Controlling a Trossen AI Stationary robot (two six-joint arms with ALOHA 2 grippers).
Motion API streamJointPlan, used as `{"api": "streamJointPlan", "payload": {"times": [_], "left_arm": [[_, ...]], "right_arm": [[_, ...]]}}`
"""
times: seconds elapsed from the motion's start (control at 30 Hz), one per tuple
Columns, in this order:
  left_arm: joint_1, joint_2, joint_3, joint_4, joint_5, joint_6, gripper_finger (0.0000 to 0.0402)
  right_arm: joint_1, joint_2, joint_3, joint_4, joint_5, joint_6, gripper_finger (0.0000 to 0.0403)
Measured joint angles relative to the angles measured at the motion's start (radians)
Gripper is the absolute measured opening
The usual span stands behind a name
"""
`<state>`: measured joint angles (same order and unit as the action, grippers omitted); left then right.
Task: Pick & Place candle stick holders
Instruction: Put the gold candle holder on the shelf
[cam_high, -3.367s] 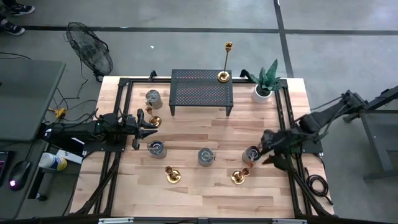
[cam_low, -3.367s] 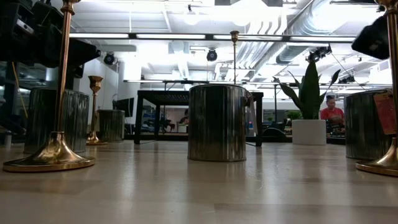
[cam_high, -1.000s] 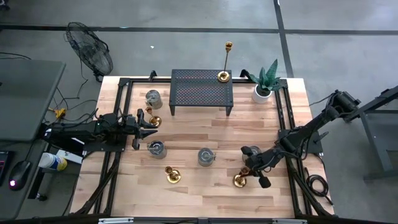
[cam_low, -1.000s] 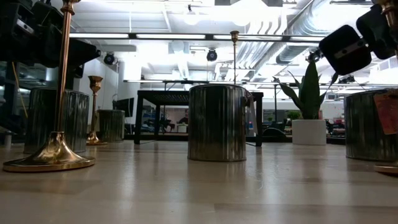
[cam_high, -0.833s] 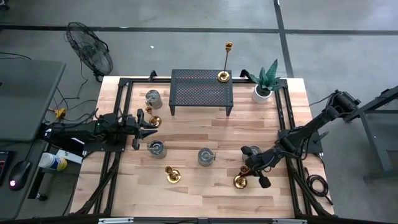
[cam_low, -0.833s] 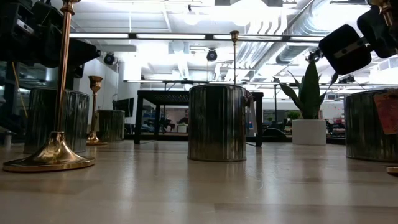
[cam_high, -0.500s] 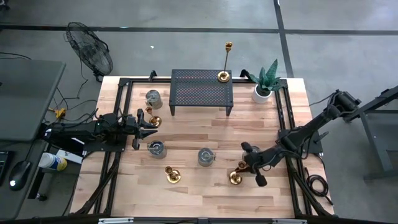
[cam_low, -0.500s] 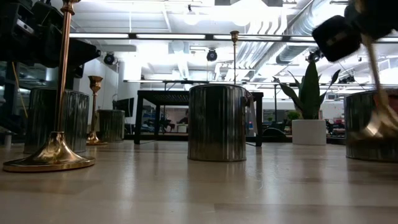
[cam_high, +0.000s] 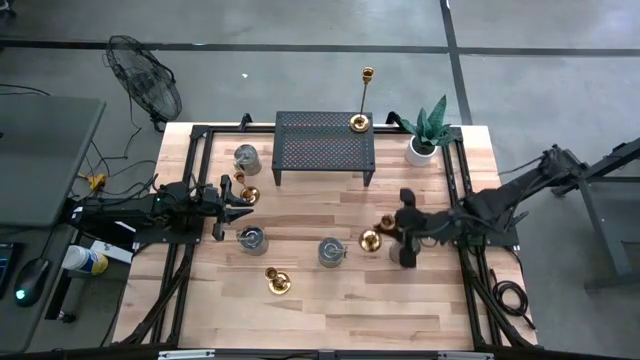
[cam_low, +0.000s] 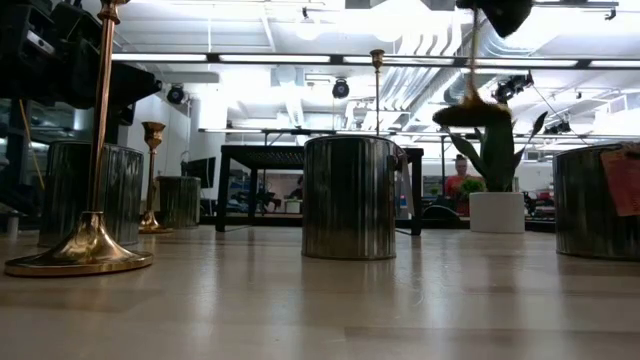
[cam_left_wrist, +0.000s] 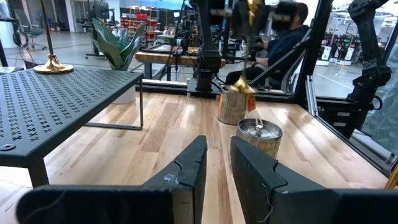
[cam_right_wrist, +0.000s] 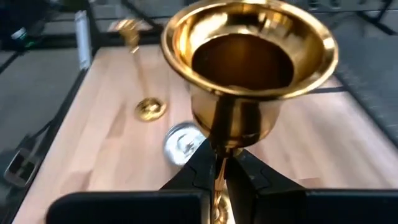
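Right gripper (cam_right_wrist: 219, 163) is clamped tight on the stem of a candle stick holder (cam_high: 372, 239), held off the worktop (cam_high: 330, 310) just right of the middle tin (cam_high: 331, 251); its base is blurred and the gripper cut off in the low view. A second ago it sat nearer the front edge. Left gripper (cam_left_wrist: 214, 163), nearly closed and apparently empty, waits left of that tin.

Right claw (cam_high: 393, 240) clamped shut mid-table, left claw (cam_high: 247, 203) nearly closed at left edge
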<state>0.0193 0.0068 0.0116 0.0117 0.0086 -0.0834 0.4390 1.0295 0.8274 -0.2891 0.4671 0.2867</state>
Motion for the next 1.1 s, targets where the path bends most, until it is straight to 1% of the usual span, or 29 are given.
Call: {"api": "streamJointPlan", "payload": {"times": [0.17,0.33,0.53,0.7,0.83,0.97,1.1], "left_arm": [[0.000,0.000,0.000,0.000,0.000,0.000,0.0072],[0.000,0.000,0.000,0.000,0.000,0.000,0.0072],[0.000,0.000,0.000,0.000,0.000,0.000,0.0072],[0.000,0.000,0.000,0.000,0.000,0.000,0.0072],[0.000,0.000,0.000,0.000,0.000,0.000,0.0072],[0.000,0.000,0.000,0.000,0.000,0.000,0.0072],[0.000,0.000,0.000,0.000,0.000,0.000,0.0072]], "right_arm": [[-0.108,0.004,0.116,-0.109,0.000,0.000,0.0012],[-0.247,0.010,0.204,-0.196,0.014,-0.009,0.0013],[-0.407,0.034,0.261,-0.212,0.032,-0.037,0.0015],[-0.538,0.105,0.327,-0.211,0.014,-0.036,0.0009],[-0.647,0.177,0.388,-0.209,0.010,-0.039,0.0016],[-0.739,0.258,0.444,-0.210,-0.029,-0.052,0.0018],[-0.809,0.338,0.497,-0.206,-0.082,-0.049,0.0012]]}}
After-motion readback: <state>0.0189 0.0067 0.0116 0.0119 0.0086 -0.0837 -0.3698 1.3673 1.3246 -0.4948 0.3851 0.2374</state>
